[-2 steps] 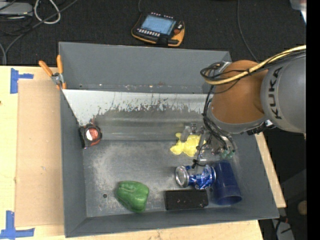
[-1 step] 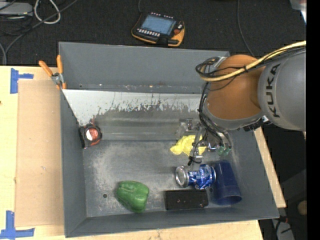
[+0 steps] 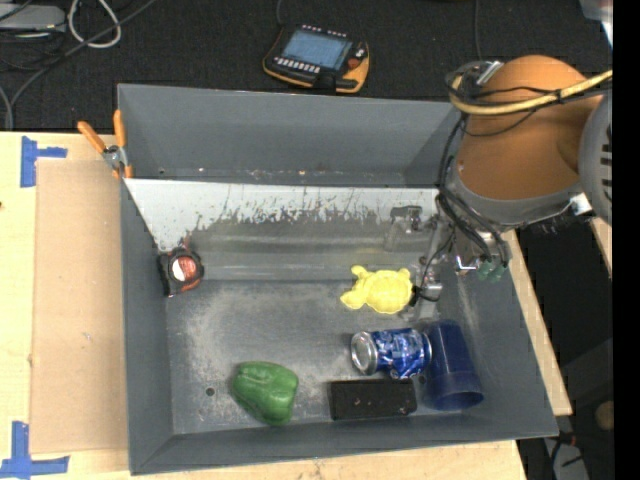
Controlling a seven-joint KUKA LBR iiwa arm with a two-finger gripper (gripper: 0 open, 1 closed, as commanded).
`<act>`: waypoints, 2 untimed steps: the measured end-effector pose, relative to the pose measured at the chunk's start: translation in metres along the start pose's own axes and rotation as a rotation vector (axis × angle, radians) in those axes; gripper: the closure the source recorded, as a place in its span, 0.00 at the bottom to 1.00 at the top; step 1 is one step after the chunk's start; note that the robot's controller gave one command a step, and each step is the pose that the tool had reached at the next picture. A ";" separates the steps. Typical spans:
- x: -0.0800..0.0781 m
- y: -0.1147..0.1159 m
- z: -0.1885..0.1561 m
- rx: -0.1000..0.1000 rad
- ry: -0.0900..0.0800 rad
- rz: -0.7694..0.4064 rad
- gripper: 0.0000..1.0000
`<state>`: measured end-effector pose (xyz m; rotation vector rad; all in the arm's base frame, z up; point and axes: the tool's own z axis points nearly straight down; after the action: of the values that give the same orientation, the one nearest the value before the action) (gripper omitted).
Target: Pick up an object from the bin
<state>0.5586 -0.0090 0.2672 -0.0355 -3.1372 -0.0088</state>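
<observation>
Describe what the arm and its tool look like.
The arm wears a rounded orange cover at its wrist, with a yellow cable looped across the top. Under the cover sits a dark ring, from which black cables hang. The tool below is slim, of dark and silvery metal.

A dark floor runs across the top from ten to two o'clock. Pale cables lie looped on it at eleven o'clock, and a handheld control pendant with a lit screen lies at twelve o'clock.
</observation>
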 end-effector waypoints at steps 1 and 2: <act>0.036 0.000 -0.047 -0.001 0.006 -0.017 0.00; -0.008 -0.005 0.030 0.000 0.001 0.030 0.00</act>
<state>0.5659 -0.0139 0.2372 -0.0820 -3.1354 -0.0093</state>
